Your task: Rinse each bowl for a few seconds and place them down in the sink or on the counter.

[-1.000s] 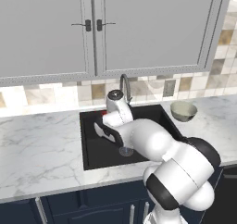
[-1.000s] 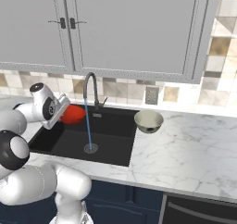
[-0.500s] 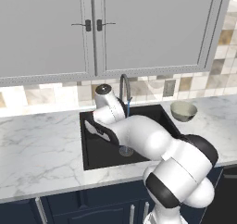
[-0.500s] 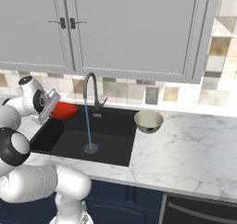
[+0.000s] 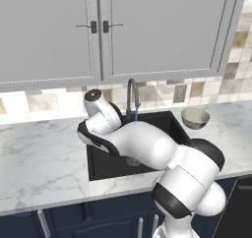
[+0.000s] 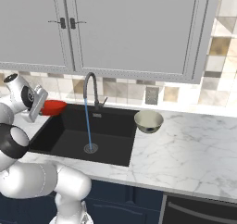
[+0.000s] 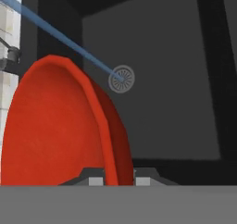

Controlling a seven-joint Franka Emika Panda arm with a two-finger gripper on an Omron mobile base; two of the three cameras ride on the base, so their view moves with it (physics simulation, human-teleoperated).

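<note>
Far left, the end effector [image 6: 40, 108] is seen clamped nearly shut on the rim of the red bowl [image 6: 54, 107], which is held up over the left edge of the black sink [image 6: 111, 121], off to the side of the water stream [image 6: 87, 123]. That stream is poured from the grey gooseneck faucet [image 6: 90, 86] straight onto the round drain [image 6: 91, 148]. Further right, the cream-white bowl [image 6: 148, 120] is left sitting upright on the marble countertop [image 6: 190, 149], just beside the sink's right edge.
</note>
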